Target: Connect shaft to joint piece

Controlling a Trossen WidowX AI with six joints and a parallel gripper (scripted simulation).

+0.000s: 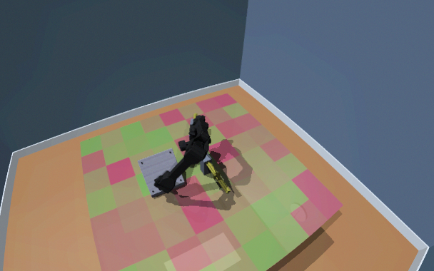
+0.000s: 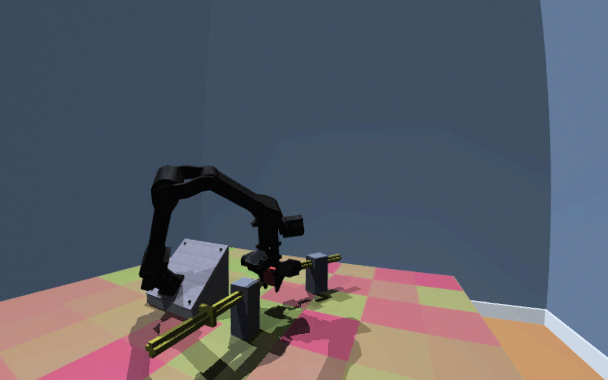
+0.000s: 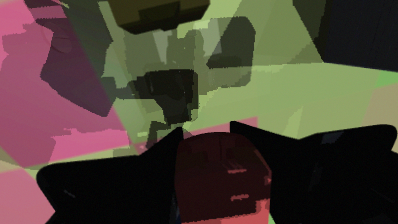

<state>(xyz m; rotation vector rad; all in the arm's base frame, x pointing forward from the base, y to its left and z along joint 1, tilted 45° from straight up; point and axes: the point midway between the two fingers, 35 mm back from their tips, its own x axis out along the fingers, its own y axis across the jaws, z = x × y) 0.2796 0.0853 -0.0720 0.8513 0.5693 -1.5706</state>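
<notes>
My gripper [image 2: 273, 281] [image 3: 206, 129] points down between the two blocks and is shut on the red joint piece [image 2: 269, 275] [image 3: 222, 165], one finger on each side. The opening's exact direction is hidden by the fingers and shade. A yellow shaft with a raised collar [image 2: 208, 315] [image 1: 219, 177] runs through the near grey block [image 2: 245, 312] [image 1: 204, 167]; its inner end is mostly hidden behind the block and gripper. Another yellow shaft [image 2: 335, 258] [image 1: 195, 115] runs through the far grey block [image 2: 316, 276]. A dark yellow part [image 3: 160, 14] shows at the wrist view's top edge.
A grey wedge-shaped stand with corner screws [image 1: 155, 165] [image 2: 192, 267] stands beside the arm's base. The arm [image 1: 187, 160] [image 2: 234, 190] arches over to the joint. The surface is a pink, green and tan chequered top [image 1: 205, 217] [image 2: 407, 320], with dark shadows around the blocks.
</notes>
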